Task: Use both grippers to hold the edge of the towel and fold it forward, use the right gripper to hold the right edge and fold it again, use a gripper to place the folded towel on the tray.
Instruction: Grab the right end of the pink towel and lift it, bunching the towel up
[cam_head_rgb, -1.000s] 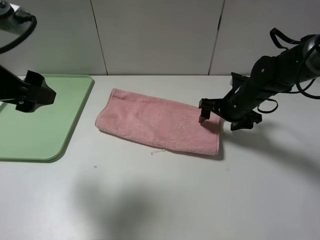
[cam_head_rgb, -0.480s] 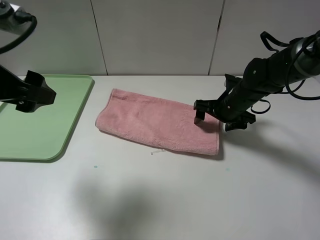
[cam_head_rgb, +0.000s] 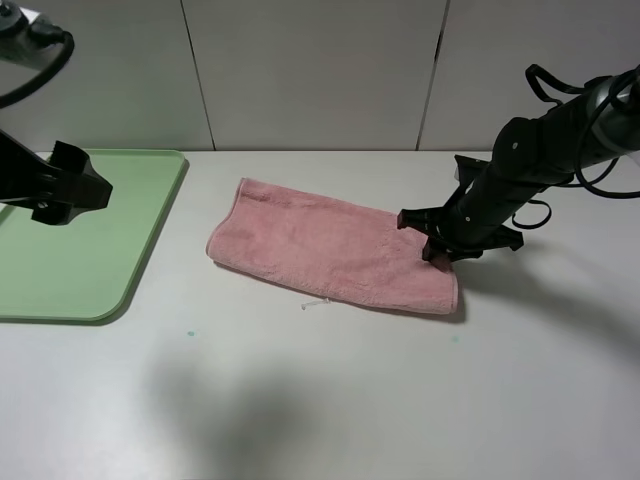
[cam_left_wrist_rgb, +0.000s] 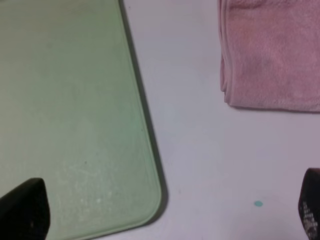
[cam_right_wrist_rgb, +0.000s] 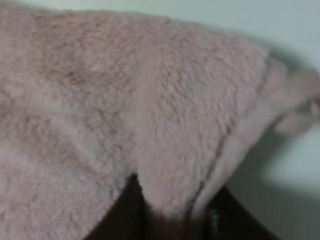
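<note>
Finds the towel folded once on the counter near the tray; notes right end effector pinching its right edge, presumably for the second fold; records left end effector spread, parked above the tray.

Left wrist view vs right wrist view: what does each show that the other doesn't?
Only left wrist: the tray, a teal speck on the table, the folded end of the towel lying free, and the open left gripper. Only right wrist: the right gripper pinching a raised ridge of towel. Both: the pink towel and some pale table.
</note>
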